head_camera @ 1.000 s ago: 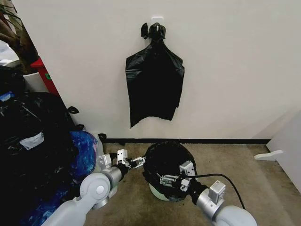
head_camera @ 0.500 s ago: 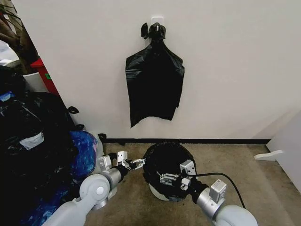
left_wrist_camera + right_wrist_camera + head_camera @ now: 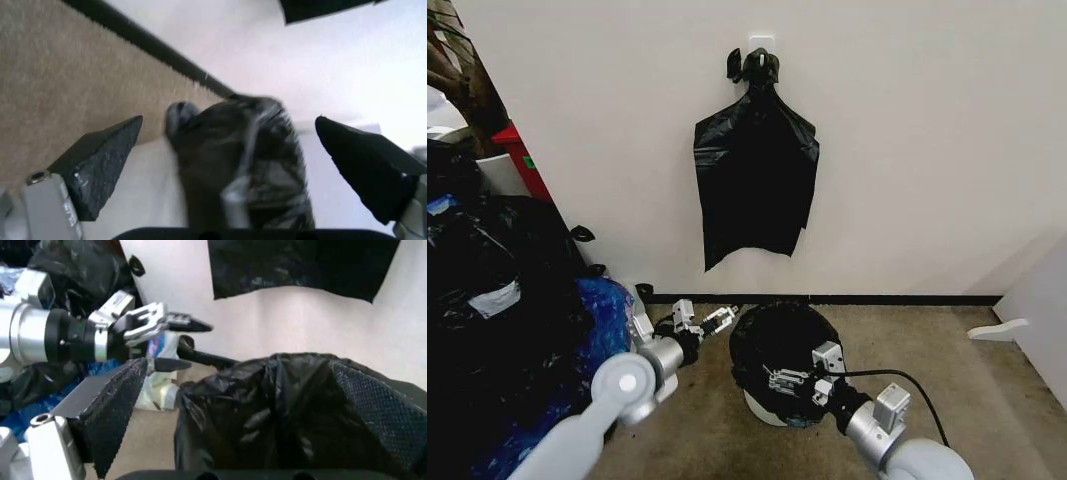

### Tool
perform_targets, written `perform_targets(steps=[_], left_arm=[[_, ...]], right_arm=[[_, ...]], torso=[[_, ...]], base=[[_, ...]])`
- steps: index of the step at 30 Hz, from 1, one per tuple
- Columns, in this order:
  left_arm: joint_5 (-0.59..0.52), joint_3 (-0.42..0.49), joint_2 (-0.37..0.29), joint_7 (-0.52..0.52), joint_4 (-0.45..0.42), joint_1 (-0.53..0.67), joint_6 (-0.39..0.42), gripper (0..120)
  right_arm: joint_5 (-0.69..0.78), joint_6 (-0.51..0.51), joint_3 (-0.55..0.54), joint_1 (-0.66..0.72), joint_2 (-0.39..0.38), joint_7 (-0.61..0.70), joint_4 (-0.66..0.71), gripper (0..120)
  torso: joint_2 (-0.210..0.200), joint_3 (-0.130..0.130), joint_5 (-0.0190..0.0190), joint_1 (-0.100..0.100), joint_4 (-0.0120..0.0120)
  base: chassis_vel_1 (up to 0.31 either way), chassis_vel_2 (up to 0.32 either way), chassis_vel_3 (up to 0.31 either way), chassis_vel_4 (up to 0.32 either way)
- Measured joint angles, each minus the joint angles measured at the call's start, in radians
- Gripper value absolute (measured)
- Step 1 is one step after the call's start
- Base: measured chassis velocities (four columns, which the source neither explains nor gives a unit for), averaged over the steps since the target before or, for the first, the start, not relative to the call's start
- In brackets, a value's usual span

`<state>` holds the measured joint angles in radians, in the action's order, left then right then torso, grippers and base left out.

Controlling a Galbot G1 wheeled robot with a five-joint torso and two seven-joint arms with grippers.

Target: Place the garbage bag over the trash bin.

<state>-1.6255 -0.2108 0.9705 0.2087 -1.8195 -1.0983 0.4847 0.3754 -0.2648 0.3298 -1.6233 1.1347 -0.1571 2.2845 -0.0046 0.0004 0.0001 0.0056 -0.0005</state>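
Left gripper (image 3: 720,318): jaws spread wide, holding nothing, just beside the bag's upper left edge.
Right gripper (image 3: 779,380): at the bag's near side; its jaws stand wide apart in the right wrist view.
Garbage bag (image 3: 779,343): draped over the trash bin (image 3: 764,409), covering its top.
Trash bin: on the carpet by the wall, white base showing below the plastic.

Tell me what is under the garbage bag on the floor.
The garbage bag drapes over the trash bin; a strip of the bin's pale lower wall shows below the bag's hem. The rim and inside are covered.
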Motion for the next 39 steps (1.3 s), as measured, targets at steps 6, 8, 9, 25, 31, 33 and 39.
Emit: perform_targets(steps=[6,8,9,25,31,33,39], left_arm=[[0.017,-0.025,-0.020,-0.168,0.143,0.015,0.104,100],[0.044,-0.013,-0.022,-0.201,0.186,0.030,0.124,100],[0.063,-0.003,-0.020,-0.211,0.203,0.038,0.131,100],[0.144,0.056,0.020,-0.233,0.289,0.133,0.137,100],[0.173,0.067,0.034,-0.252,0.327,0.176,0.148,100],[0.180,0.069,0.038,-0.253,0.331,0.180,0.151,100],[0.234,0.085,0.054,-0.273,0.352,0.195,0.163,100]], right_arm=[[0.006,0.005,0.022,-0.013,0.000,-0.011,-0.013,100],[0.007,0.005,0.021,-0.010,0.002,-0.012,-0.022,100],[0.009,0.005,0.019,-0.007,0.002,-0.013,-0.026,100],[0.028,0.008,0.030,0.003,-0.005,-0.018,-0.048,100],[0.037,0.010,0.051,-0.001,-0.007,-0.024,-0.050,100],[0.039,0.010,0.054,-0.002,-0.007,-0.025,-0.050,100],[0.063,0.010,0.077,0.001,-0.009,-0.026,-0.049,100]], torso=[[0.000,0.000,0.0002,0.000,0.0000],[0.000,0.000,-0.0001,0.000,-0.0001],[0.000,0.000,-0.0001,0.000,0.0000],[0.000,0.000,0.0001,0.000,-0.0002],[0.000,0.000,0.0003,0.000,-0.0001],[0.000,0.000,0.0002,0.000,-0.0002],[0.000,0.000,0.0002,0.000,0.0000]], base=[[0.000,0.000,0.000,0.000],[0.000,0.000,0.000,0.000],[0.000,0.000,0.000,0.000],[0.000,0.000,0.000,0.000],[0.000,0.000,0.000,0.000],[0.000,0.000,0.000,0.000],[0.000,0.000,0.000,0.000]])
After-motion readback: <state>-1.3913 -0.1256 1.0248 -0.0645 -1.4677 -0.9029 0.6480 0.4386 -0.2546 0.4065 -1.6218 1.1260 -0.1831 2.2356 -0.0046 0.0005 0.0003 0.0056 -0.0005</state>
